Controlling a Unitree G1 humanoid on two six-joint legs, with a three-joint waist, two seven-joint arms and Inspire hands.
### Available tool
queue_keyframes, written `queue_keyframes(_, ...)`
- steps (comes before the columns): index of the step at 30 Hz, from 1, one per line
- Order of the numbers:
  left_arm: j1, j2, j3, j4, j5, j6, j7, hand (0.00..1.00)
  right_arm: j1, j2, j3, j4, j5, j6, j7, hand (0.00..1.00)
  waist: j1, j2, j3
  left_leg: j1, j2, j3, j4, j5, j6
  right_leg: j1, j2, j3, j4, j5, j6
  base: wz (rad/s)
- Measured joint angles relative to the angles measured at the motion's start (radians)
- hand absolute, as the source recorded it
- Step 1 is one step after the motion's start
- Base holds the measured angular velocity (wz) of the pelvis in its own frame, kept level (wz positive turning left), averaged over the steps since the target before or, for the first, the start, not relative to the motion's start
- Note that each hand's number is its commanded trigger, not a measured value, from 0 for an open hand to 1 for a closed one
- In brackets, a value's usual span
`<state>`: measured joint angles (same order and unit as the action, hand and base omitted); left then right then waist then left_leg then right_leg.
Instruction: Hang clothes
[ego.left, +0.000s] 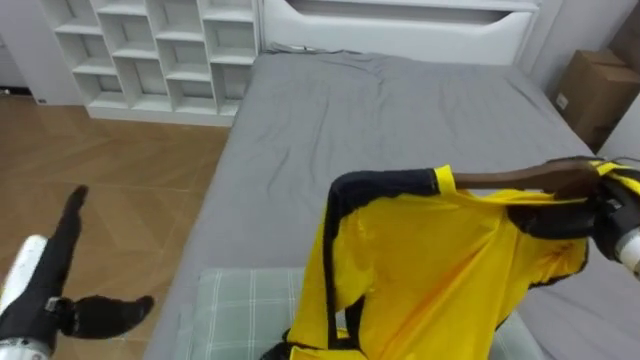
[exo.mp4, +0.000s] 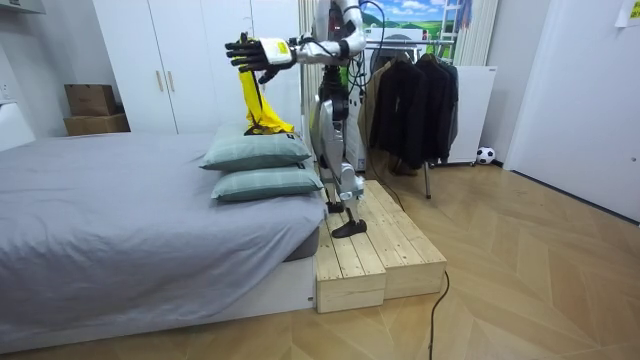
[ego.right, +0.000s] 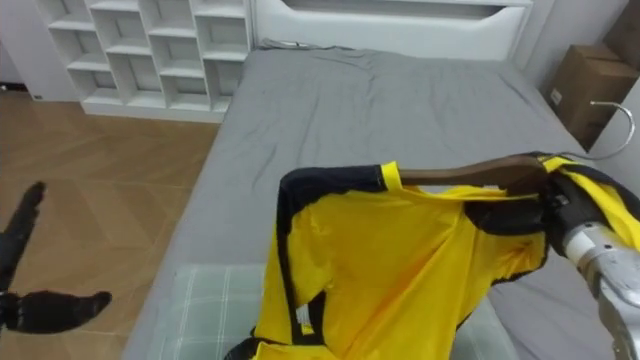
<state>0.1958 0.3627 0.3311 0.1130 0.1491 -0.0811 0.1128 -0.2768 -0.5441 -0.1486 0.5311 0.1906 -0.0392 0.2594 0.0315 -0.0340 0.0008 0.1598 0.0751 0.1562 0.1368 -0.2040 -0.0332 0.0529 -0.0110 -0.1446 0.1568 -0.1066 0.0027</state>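
Yellow cloth with black trim, the shirt (ego.left: 420, 270) is nearest, its lower part drooping over the checked pillow (ego.left: 240, 310) at the bed's near edge; whether the two touch I cannot tell. To the left, over the wooden floor (ego.left: 130, 200), the left hand (ego.left: 58, 285) is spread wide and holds nothing. Higher up, one shoulder of the shirt sits over an end of the wooden hanger (ego.left: 500, 180), whose wood shows bare across the neck opening up to the right hand (ego.left: 600, 215), which is curled round hanger and collar together. Beyond lie the grey bed (ego.left: 400, 110), white shelves (ego.left: 160, 55) and a cardboard box (ego.left: 595, 90). In the room view the robot stands on a wooden platform (exo.mp4: 375, 255) beside the bed, with dark jackets (exo.mp4: 415, 95) hanging behind it. I judge the shirt seated at both shoulders: the next step is to carry it off, with the hanger kept level and the hook (ego.right: 612, 118) left clear for hanging.
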Motion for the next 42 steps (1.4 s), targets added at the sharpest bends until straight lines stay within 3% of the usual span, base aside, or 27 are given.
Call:
queue_keyframes(3, 0.022, -0.004, 0.052, 0.043, -0.041, -0.009, 0.054, 0.00, 0.005, -0.005, -0.012, 0.001, -0.001, 0.022, 0.001, 1.00, 0.006, -0.002, -0.0015, 0.004, 0.000, 0.001, -0.001, 0.000, 0.000, -0.002, -0.002, -0.005, 0.014, -0.004, -0.004, 0.00)
queue_keyframes(5, 0.037, -0.006, 0.075, 0.092, -0.043, -0.009, 0.084, 0.00, 0.006, -0.006, -0.013, 0.001, -0.001, 0.032, 0.002, 1.00, 0.006, -0.005, -0.0076, 0.009, 0.000, 0.001, -0.001, 0.000, 0.000, 0.002, -0.002, -0.005, 0.014, -0.005, -0.004, 0.00)
queue_keyframes(7, 0.047, -0.022, 0.094, 0.162, -0.052, -0.007, 0.124, 0.00, 0.011, -0.011, -0.021, 0.001, -0.007, 0.047, 0.003, 1.00, 0.005, -0.008, -0.0094, 0.013, 0.000, -0.002, -0.001, 0.000, 0.000, 0.009, -0.002, -0.007, 0.014, -0.005, -0.004, 0.04)
queue_keyframes(13, 0.089, -0.037, 0.098, 0.333, -0.085, -0.007, 0.214, 0.00, 0.012, -0.031, -0.033, -0.010, -0.008, 0.065, -0.007, 1.00, 0.002, -0.024, -0.0213, 0.012, 0.000, -0.008, -0.001, 0.000, 0.000, 0.015, -0.003, -0.019, 0.018, -0.020, -0.007, 0.03)
queue_keyframes(16, 0.107, -0.041, 0.099, 0.464, -0.120, -0.011, 0.231, 0.00, 0.012, -0.046, -0.033, -0.056, -0.008, 0.066, -0.008, 1.00, 0.006, -0.016, -0.0174, 0.025, 0.000, -0.004, -0.003, 0.000, 0.000, 0.017, 0.000, -0.004, 0.032, -0.027, -0.008, -0.05)
queue_keyframes(19, 0.159, -0.052, 0.099, 0.515, -0.139, -0.010, 0.234, 0.00, 0.011, -0.053, -0.034, -0.076, -0.005, 0.075, -0.008, 1.00, 0.004, -0.023, -0.0168, 0.025, 0.000, -0.004, -0.003, 0.000, 0.000, 0.014, 0.000, -0.005, 0.031, -0.028, -0.008, -0.01)
queue_keyframes(23, 0.168, -0.068, 0.096, 0.596, -0.139, -0.008, 0.257, 0.00, 0.012, -0.054, -0.034, -0.074, -0.005, 0.086, -0.009, 1.00, 0.011, -0.032, -0.0116, 0.024, 0.000, -0.005, -0.006, -0.001, -0.001, 0.014, 0.000, -0.006, 0.029, -0.028, -0.008, 0.00)
queue_keyframes(25, 0.176, -0.070, 0.089, 0.694, -0.158, -0.006, 0.272, 0.00, 0.012, -0.054, -0.034, -0.078, -0.001, 0.097, -0.009, 1.00, 0.027, -0.033, -0.0109, 0.025, 0.000, -0.002, -0.009, -0.001, -0.001, 0.014, 0.001, -0.002, 0.029, -0.028, -0.008, -0.04)
queue_keyframes(31, 0.225, -0.098, 0.097, 0.802, -0.160, 0.022, 0.222, 0.00, 0.016, -0.054, -0.034, -0.112, -0.001, 0.107, -0.009, 1.00, 0.028, -0.043, -0.0114, 0.019, 0.001, -0.007, -0.009, -0.002, -0.002, 0.014, 0.000, -0.013, 0.028, -0.028, -0.008, 0.04)
queue_keyframes(37, 0.225, -0.123, 0.086, 0.900, -0.199, 0.067, 0.119, 0.00, 0.065, -0.054, -0.032, -0.204, 0.001, 0.125, 0.010, 1.00, 0.054, -0.050, -0.0112, 0.019, 0.001, -0.006, -0.008, -0.005, -0.001, 0.013, -0.001, -0.012, 0.029, -0.029, -0.007, 0.01)
queue_keyframes(42, 0.220, -0.146, 0.068, 0.949, -0.198, 0.098, 0.058, 0.00, 0.066, -0.054, -0.033, -0.218, -0.038, 0.132, 0.016, 1.00, 0.055, -0.053, -0.0101, 0.014, 0.000, -0.007, -0.002, -0.010, 0.001, 0.013, -0.002, -0.014, 0.029, -0.030, -0.005, 0.01)
